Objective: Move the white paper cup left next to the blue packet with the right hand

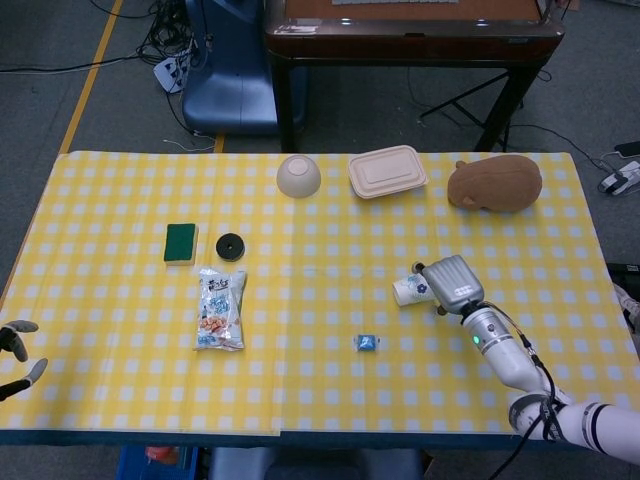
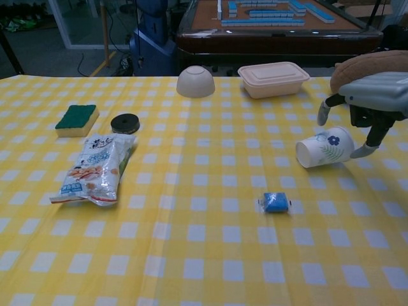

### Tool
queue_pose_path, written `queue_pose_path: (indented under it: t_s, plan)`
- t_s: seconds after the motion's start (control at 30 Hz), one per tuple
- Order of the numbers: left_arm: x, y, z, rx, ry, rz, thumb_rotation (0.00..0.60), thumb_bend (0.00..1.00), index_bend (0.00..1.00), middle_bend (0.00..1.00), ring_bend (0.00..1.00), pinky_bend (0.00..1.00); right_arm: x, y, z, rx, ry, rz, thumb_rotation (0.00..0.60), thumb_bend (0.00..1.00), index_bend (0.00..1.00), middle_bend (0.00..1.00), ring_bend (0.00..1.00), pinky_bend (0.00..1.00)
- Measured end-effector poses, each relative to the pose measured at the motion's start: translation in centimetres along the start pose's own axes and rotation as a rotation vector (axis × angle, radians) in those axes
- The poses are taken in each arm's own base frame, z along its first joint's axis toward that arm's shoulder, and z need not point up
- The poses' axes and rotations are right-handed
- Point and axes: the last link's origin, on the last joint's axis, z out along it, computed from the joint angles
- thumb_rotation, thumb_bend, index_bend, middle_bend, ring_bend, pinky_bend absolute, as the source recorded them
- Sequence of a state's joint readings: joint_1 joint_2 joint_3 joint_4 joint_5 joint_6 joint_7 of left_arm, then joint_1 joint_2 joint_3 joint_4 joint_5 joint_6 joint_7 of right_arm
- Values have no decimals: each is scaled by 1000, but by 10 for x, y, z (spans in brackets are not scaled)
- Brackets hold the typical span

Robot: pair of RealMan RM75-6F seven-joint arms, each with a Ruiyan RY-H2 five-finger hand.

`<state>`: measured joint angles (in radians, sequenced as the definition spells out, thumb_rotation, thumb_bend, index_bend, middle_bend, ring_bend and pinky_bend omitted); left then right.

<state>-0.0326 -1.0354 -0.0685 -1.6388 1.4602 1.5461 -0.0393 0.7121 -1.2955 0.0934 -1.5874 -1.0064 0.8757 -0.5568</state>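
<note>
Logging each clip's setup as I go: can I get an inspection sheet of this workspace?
Surface: yellow checked tablecloth.
Job's things: white paper cup on its side; blue packet nearer, apart.
Clutter: snack bag, sponge, black disc, bowl, lidded container, brown plush.
Hands: right hand over the cup, fingers either side; left hand open at the table edge.
Cables: on floor, power strip.
Surroundings: blue chair, mahjong table.

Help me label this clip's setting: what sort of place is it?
Probably an indoor lab or activity room: a mahjong table behind the checked tablecloth, and a power strip with loose cables on the grey floor.
</note>
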Motion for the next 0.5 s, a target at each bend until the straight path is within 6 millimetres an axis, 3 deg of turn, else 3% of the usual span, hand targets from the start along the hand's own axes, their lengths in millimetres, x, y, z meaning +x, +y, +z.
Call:
queue_pose_path:
  t_s: [0.23, 0.5]
  plan:
    - [3, -2, 0, 3, 6, -10, 600, 247, 454, 624, 490, 619, 3, -26, 21, 21, -4, -41, 600, 0, 298, 1000, 1000, 1000]
    - [6, -4, -1, 7, 12, -22, 600, 247, 454, 624, 490, 618, 4, -35, 33, 10, -6, -85, 600, 0, 298, 1000, 1000, 1000]
